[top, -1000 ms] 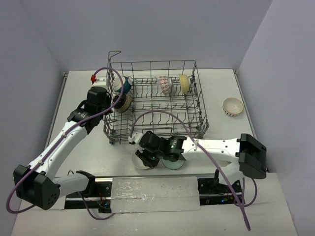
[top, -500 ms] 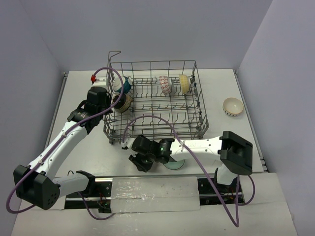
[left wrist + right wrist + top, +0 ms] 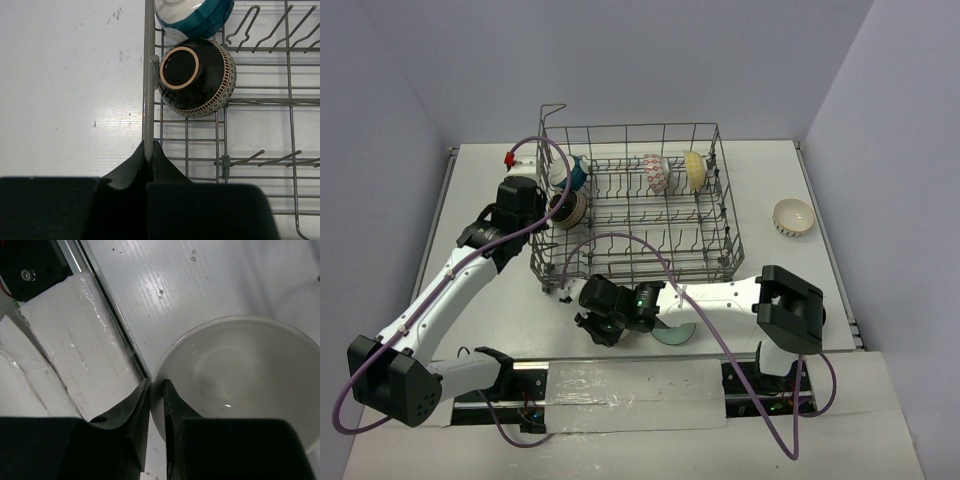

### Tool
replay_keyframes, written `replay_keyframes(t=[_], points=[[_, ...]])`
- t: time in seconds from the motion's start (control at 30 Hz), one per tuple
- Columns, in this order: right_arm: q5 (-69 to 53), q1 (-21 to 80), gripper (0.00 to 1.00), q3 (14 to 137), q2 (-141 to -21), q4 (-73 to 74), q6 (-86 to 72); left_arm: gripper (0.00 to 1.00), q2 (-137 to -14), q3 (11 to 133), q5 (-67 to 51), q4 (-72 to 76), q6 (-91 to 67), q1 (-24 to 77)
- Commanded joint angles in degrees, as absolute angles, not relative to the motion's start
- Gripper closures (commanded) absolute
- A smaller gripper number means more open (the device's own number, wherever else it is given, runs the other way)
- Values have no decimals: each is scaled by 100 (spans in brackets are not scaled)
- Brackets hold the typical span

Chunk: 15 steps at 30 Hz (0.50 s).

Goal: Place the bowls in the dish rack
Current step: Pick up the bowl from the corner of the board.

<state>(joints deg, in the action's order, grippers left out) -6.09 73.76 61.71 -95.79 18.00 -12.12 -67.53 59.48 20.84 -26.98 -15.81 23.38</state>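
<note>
The grey wire dish rack (image 3: 720, 215) stands at the middle of the table. In it are a blue bowl (image 3: 574, 175), a black bowl with a tan rim (image 3: 568, 208), a red-patterned bowl (image 3: 656, 172) and a cream bowl (image 3: 694, 170). My left gripper (image 3: 548, 216) is shut on the rack's left rim wire (image 3: 148, 100), beside the black bowl (image 3: 197, 77) and blue bowl (image 3: 195, 15). My right gripper (image 3: 600, 324) is shut on the near rim of a white bowl (image 3: 240, 375), one finger inside and one outside. My wrist hides that bowl in the top view. A pale green bowl (image 3: 678, 334) lies under my right arm.
A small cream bowl with a patterned rim (image 3: 793, 216) sits on the table right of the rack. A white taped pad (image 3: 635, 395) and the black base rail (image 3: 30, 265) run along the near edge, close to my right gripper (image 3: 156, 390).
My right arm has swung left, bringing the gripper down onto the white bowl, and the gripper has shut on its rim. The left arm and the rack have not moved.
</note>
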Motion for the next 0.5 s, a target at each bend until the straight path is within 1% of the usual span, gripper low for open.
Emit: replay_keyframes(t=[0.0,0.17,0.33,0.47], points=[[-527,7436,100,6407,-9694,1845,-1266,100,-6697,5880,1353,-2962,-1468,2408],[-606,7471,100,6513,-9554,1951,-1336,100,-6697,5871,1371,-2953,-1468,2408],[-738,7479,100,6609,-8826,1855,-1564,100,-6706,5871,1371,-2953,-1477,2408],[-984,7479,100,6767,-8473,1705,-1687,100,-6715,5871,1362,-2962,-1468,2408]])
